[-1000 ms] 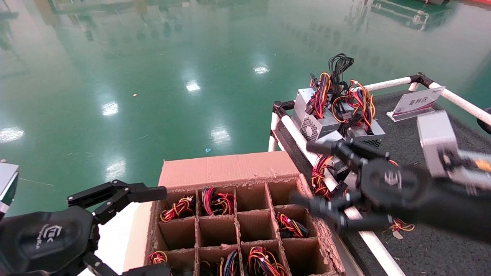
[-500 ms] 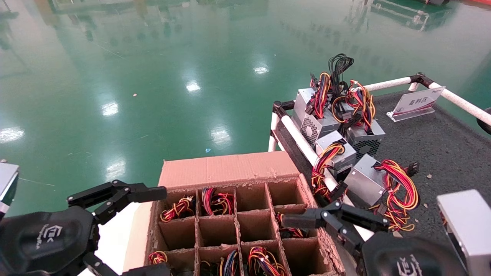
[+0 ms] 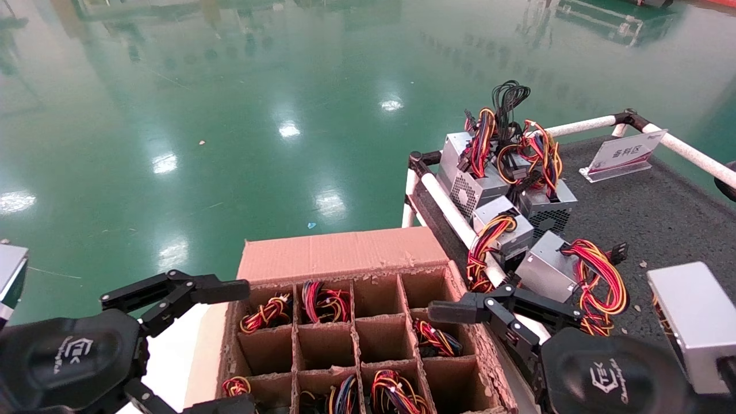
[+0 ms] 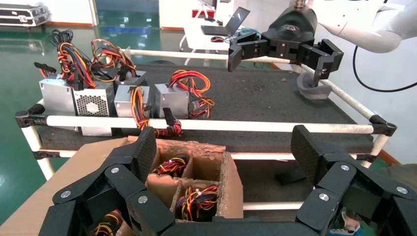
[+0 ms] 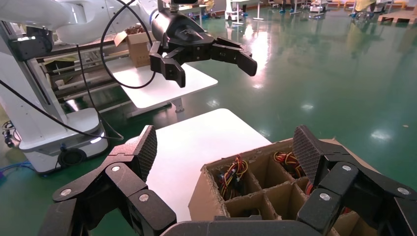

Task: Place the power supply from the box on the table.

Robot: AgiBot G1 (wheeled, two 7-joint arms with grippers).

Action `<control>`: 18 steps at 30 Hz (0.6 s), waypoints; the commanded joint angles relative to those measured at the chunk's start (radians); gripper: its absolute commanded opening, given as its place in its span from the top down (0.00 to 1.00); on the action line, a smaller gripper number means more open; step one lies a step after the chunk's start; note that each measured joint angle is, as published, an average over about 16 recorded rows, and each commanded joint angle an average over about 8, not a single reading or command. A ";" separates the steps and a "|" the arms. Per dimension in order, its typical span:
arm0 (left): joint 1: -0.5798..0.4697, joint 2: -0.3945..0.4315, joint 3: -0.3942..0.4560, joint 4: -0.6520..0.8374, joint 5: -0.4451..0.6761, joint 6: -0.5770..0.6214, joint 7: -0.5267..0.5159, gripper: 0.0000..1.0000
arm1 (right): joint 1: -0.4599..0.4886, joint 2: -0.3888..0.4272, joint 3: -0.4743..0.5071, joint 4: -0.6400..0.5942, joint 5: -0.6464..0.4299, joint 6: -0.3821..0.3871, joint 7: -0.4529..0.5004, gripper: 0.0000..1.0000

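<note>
While right gripper (image 3: 460, 345) hangs spread over box (image 3: 345, 253), power supply (image 3: 437, 342) just beneath, left gripper (image 3: 190, 345) spread alongside

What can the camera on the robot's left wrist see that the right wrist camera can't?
Only the left wrist view shows the dark grey matted table with white pipe rails, the silver-grey metal power supplies with red and yellow wires on it, and the open right gripper hanging above. Only the right wrist view shows a white side table and the open left gripper. Both show the brown cardboard box with divider cells.
</note>
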 commanded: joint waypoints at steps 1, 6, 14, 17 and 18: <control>0.000 0.000 0.000 0.000 0.000 0.000 0.000 0.00 | 0.002 -0.001 -0.001 -0.003 -0.002 0.001 0.000 0.00; 0.000 0.000 0.000 0.000 0.000 0.000 0.000 0.00 | 0.005 -0.002 -0.002 -0.007 -0.004 0.003 0.000 0.00; 0.000 0.000 0.000 0.000 0.000 0.000 0.000 0.00 | 0.008 -0.003 -0.002 -0.011 -0.006 0.005 -0.001 0.00; 0.000 0.000 0.000 0.000 0.000 0.000 0.000 0.00 | 0.009 -0.004 -0.003 -0.012 -0.006 0.005 -0.001 0.00; 0.000 0.000 0.000 0.000 0.000 0.000 0.000 0.00 | 0.009 -0.004 -0.003 -0.012 -0.006 0.006 -0.001 0.00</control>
